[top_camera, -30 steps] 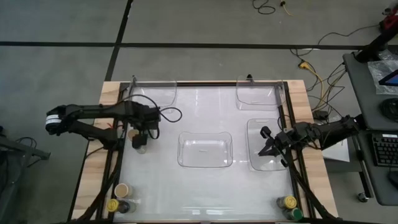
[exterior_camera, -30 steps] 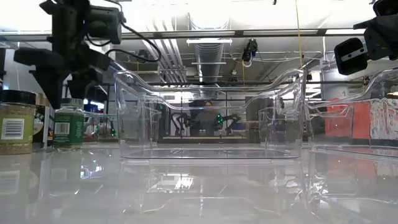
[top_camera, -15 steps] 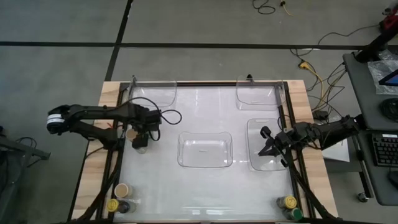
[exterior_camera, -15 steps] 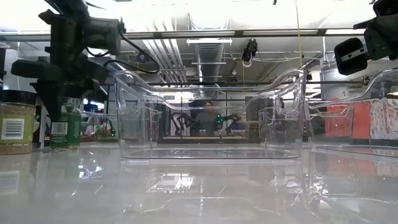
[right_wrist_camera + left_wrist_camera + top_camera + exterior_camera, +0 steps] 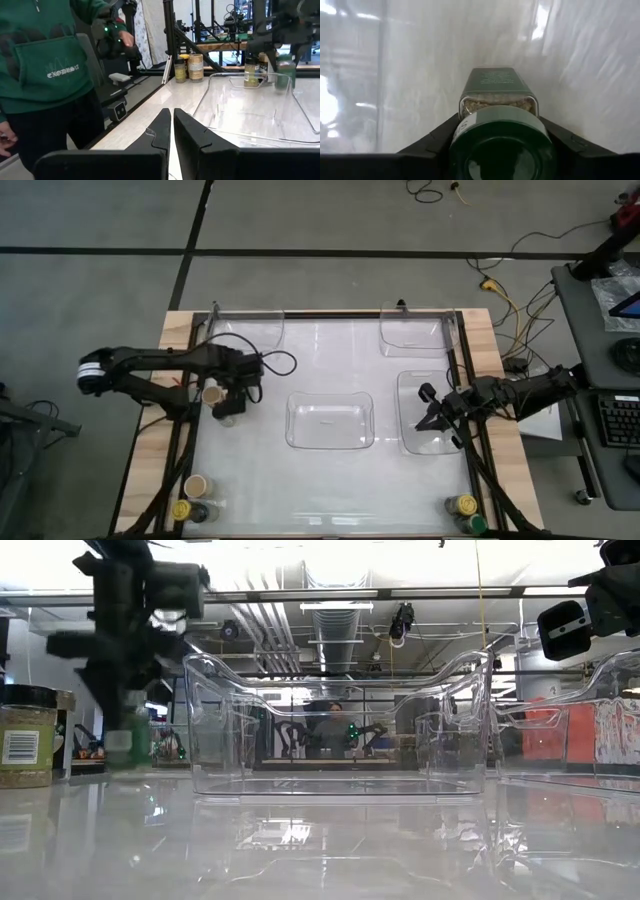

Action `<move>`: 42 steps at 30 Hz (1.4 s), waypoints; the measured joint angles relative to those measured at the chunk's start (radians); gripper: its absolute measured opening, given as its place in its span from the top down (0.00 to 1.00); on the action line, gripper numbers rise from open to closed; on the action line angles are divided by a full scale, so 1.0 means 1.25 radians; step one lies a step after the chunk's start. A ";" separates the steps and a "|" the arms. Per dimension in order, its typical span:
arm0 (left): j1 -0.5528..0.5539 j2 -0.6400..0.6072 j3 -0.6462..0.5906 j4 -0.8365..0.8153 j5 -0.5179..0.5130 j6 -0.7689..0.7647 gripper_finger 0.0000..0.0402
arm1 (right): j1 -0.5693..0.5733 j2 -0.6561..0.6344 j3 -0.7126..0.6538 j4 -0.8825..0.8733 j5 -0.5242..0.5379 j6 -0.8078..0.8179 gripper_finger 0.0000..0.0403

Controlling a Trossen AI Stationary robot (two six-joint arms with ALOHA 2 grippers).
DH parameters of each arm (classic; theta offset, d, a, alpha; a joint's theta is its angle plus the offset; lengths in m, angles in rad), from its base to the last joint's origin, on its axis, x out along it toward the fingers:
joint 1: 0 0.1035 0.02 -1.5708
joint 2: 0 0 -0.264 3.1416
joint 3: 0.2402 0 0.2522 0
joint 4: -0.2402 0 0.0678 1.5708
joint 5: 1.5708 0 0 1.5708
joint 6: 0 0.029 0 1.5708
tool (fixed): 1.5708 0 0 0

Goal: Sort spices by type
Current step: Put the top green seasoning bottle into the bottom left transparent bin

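My left gripper points down at the table's left side and is shut on a green-lidded spice jar, which also shows in the low view. A tan-lidded jar stands on its base just left of it. More spice jars stand upright at the near left corner and the near right corner. My right gripper waits shut and level over the right tray, with nothing in it. My left gripper pinches the green jar at its lid, one finger on each side. The fingers come from above, pointing down. The jar hangs upright below them, with its base very near the table or just off it.
A clear tray sits mid-table, and two more sit at the far edge. A dark-lidded jar stands close to the low camera. A person in a green top stands beyond the table's near edge.
My left gripper has shut on the green jar's lid; its fingers stood wide on either side a second ago. The jar has since shifted a little toward the table's right and slightly upward. The tan-lidded jar beside it has come into view from above.
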 joint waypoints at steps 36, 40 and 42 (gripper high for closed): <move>0.039 0.308 0.443 0.033 0.072 -0.325 0.54 | -0.004 -0.001 0.000 -0.001 0.021 0.005 0.97; 0.074 0.384 0.522 0.022 0.074 -0.464 0.54 | -0.005 0.000 0.000 -0.001 0.021 0.006 0.97; 0.089 0.420 0.554 0.020 0.074 -0.526 0.54 | -0.005 0.000 0.000 -0.001 0.021 0.006 0.97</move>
